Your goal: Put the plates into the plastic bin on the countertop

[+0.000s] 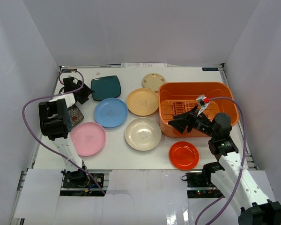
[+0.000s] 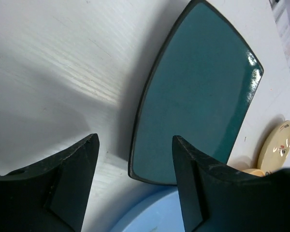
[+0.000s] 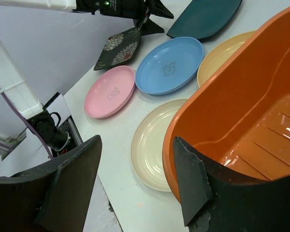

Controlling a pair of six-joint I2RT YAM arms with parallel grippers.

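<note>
No plate lies in the large orange rectangular plastic bin [image 1: 192, 85]. All eight sit on the white countertop [image 1: 117, 157], to the bin's left or just in front of it. The step in hand looks like the first pick. The left gripper [image 2: 135, 193], jaws spread and empty, has a corner of the dark teal rounded-square plate [image 2: 198, 96] between its fingers, well left of the bin. Next it should close on that rim, lift, and carry the plate right to the bin. The right gripper [image 3: 135, 183], also spread and empty, hovers at the bin's near-left wall.
</note>
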